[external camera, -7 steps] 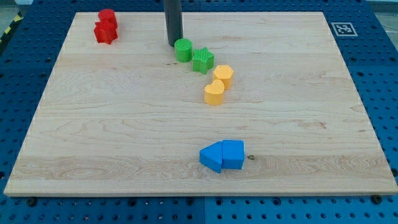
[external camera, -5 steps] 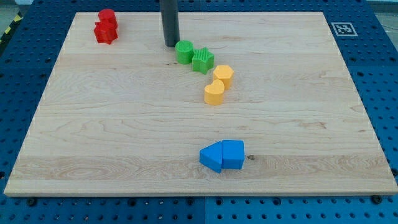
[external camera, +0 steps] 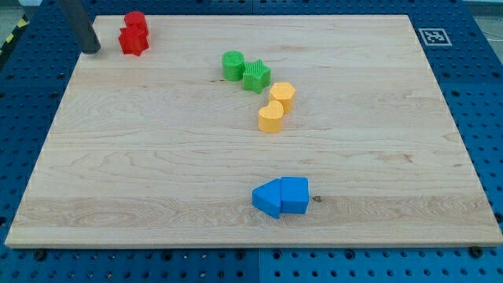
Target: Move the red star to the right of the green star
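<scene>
My tip (external camera: 92, 50), the lower end of the straight dark rod, holds nothing and touches no block; it sits at the top left corner of the pale wooden board (external camera: 157, 173), close beside the left of the red pair. That pair is two red plastic blocks pressed together: the red star (external camera: 134, 42) in front and another red block (external camera: 136, 21), its shape unclear, behind it toward the top edge. The green plastic star (external camera: 256, 76) lies well away along the top part of the board, near the middle, with a green round block (external camera: 232, 64) touching its left side. Two yellow blocks (external camera: 276, 106) trail from the star toward the bottom right, and two blue blocks (external camera: 281, 196) sit near the bottom edge.

The step in hand, as I judge it, is getting behind the red star for a push toward the right edge. To do it well, the tip should meet the star's left face square and low, so the star separates from its red neighbour. The path should pass above the green pair, along the top edge, then come down on the green star's right, clear of the upper yellow block.
</scene>
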Controlling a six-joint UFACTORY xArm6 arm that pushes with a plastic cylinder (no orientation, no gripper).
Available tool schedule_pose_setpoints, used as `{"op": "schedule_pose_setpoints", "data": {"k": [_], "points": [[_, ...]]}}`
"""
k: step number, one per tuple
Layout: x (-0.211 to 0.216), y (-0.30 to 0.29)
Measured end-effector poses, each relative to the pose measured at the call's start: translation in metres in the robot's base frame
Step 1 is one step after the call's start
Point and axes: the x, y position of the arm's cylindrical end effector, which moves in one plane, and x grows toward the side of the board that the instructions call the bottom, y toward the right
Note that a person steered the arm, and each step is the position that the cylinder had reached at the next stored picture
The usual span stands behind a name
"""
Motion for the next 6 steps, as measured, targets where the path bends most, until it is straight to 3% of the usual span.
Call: {"op": "schedule_pose_setpoints", "data": {"k": [1,4,6], "points": [[-0.026,0.003],[-0.007,0.111],[0.023,0.066]]}}
